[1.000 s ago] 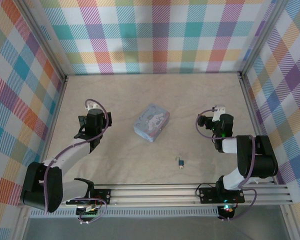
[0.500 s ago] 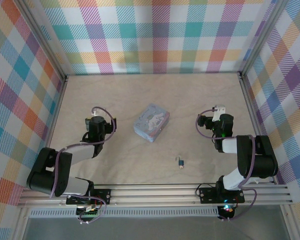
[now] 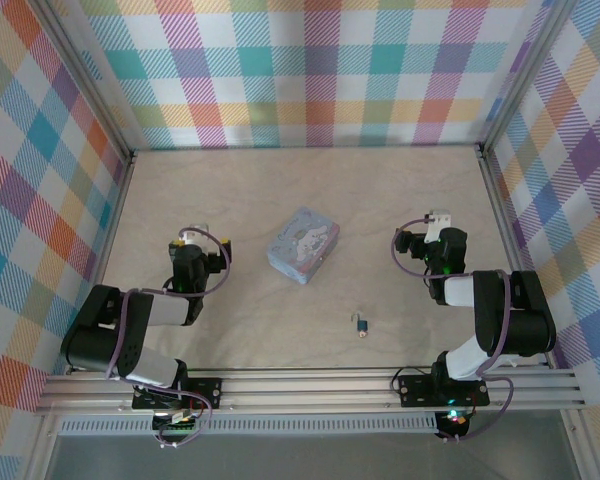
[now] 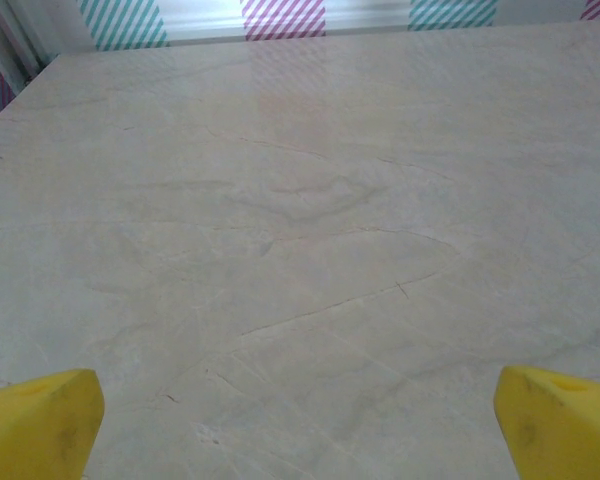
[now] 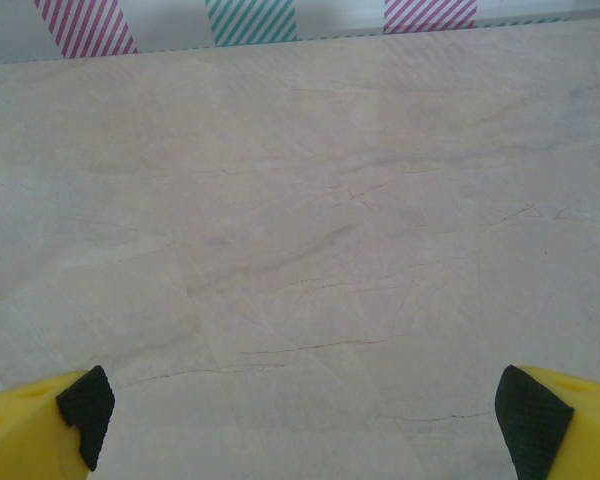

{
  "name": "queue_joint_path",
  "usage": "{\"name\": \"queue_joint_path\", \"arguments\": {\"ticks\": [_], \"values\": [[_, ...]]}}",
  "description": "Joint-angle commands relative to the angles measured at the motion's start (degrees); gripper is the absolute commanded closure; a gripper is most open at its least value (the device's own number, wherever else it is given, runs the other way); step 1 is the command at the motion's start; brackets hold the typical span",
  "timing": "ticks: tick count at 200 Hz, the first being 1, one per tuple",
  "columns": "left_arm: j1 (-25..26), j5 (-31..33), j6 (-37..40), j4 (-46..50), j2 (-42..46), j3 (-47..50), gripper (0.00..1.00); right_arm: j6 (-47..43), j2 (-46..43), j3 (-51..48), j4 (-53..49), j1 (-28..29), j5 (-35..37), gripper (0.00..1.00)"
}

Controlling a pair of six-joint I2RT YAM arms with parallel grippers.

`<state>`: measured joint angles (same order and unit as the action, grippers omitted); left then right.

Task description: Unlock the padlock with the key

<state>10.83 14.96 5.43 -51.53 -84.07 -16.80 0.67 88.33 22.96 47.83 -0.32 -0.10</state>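
Note:
The tiny dark blue padlock point(image 3: 360, 322) lies on the table in front of centre, between the two arms. The small gold key point(image 3: 363, 335) sits right against its near side; whether it is in the lock is too small to tell. My left gripper point(image 3: 189, 242) rests low at the left, well away from both, its yellow fingers point(image 4: 40, 430) spread wide over bare table, open point(image 4: 300, 430). My right gripper point(image 3: 437, 220) sits at the right, beyond and to the right of the padlock, also open point(image 5: 300, 425), with its fingertips point(image 5: 555, 425) far apart and nothing between them.
A pale blue cartoon-printed tin point(image 3: 303, 245) stands near the middle of the table, beyond and left of the padlock. Plaid walls close off the left, back and right sides. An aluminium rail point(image 3: 320, 385) runs along the near edge.
The left arm has folded back toward its base, bringing its gripper nearer and lower. The right arm, padlock, key and tin have not moved.

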Motion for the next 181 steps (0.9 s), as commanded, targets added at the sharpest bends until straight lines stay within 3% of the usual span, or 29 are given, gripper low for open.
{"name": "queue_joint_path", "arguments": {"ticks": [1,40,77,99,108,181], "values": [[-1.4,-2.4,0.1,-7.3,-1.7,1.2,0.00,0.5,-0.4,0.3,0.2,0.2,-1.0,0.00],[-2.5,-2.6,-1.2,-12.4,-5.2,2.1,0.00,0.4,-0.4,0.3,0.2,0.2,-1.0,0.00],[-3.7,-3.8,-2.1,-5.1,-4.9,-1.7,0.00,0.4,-0.4,0.4,0.1,0.1,-1.0,0.00],[-5.8,-5.2,-4.3,5.1,-5.7,-7.2,0.00,0.4,-0.3,0.4,0.1,0.2,-1.0,0.00],[-7.0,-7.5,-4.8,4.4,-5.6,-7.0,0.00,0.4,-0.2,0.4,0.2,0.2,-1.0,0.00],[-6.9,-7.1,-4.6,4.7,-5.6,-7.0,0.00,0.4,-0.4,0.2,0.3,0.1,-1.0,0.00]]}}
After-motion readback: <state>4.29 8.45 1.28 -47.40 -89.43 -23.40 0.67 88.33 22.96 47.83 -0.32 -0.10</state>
